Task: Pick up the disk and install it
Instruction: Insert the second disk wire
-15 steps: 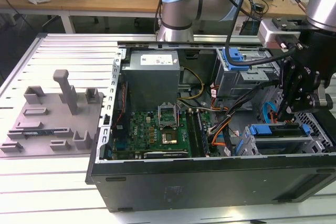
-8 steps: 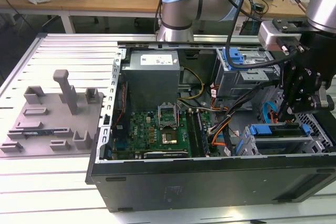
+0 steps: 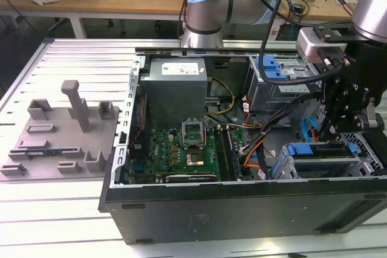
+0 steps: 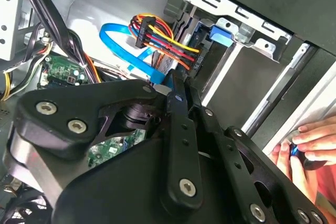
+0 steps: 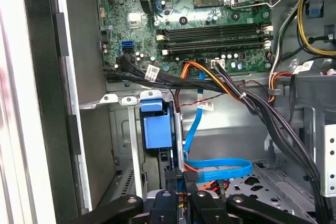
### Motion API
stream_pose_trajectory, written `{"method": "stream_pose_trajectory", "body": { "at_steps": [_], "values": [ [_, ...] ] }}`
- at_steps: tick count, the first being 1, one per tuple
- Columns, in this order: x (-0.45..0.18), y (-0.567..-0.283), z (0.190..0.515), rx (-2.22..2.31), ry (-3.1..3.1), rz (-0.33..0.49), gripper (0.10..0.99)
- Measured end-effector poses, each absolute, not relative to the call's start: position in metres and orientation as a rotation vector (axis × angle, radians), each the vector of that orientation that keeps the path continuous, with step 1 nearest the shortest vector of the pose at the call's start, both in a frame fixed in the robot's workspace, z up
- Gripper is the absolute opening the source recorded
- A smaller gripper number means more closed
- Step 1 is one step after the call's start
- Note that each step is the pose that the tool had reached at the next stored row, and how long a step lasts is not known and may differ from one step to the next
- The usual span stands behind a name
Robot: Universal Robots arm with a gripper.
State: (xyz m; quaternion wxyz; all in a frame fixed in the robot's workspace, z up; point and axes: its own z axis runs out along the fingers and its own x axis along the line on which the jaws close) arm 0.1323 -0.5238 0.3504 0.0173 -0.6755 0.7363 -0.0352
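Over at the exterior view's right, the gripper (image 3: 334, 126) hangs just above the disk (image 3: 317, 151), which is sitting in its bay of the open PC case (image 3: 242, 200). Second wrist view: fingers pressed together near the power connector (image 4: 149, 38); a person's hand (image 4: 310, 142) rests at the case edge. First wrist view: the disk's blue tab (image 5: 156, 129) beside the SATA cable (image 5: 215, 167).
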Motion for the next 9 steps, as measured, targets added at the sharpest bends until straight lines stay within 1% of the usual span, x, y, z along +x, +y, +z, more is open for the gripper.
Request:
{"method": "stream_pose_trajectory", "body": {
  "at_steps": [9],
  "values": [
    [0.1317, -0.5277, 0.3504, -2.128, 2.251, -0.105, 0.161]
  ]
}}
